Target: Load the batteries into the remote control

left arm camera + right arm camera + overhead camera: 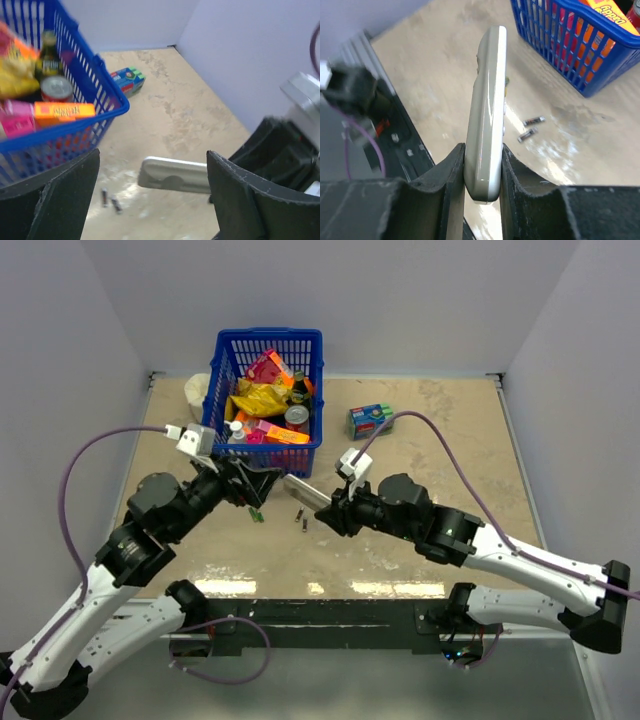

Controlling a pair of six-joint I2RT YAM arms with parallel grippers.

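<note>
Remote control (487, 100): slim, grey, held on edge clear of the surface (500, 440), over its middle, just off the near right corner of the blue basket (268, 333). One end is pinched between the fingers of the right pincer (484, 156).
Left pincer (152, 165): spread wide, with the remote's other end just beyond its fingertips.
Batteries (530, 128): four, two dark, side by side on the surface near the remote, and two green, further left.
Orange carton (64, 111), in the basket: writing too blurred to read.
Blue-green box (368, 420), toward the far edge: label unreadable.
</note>
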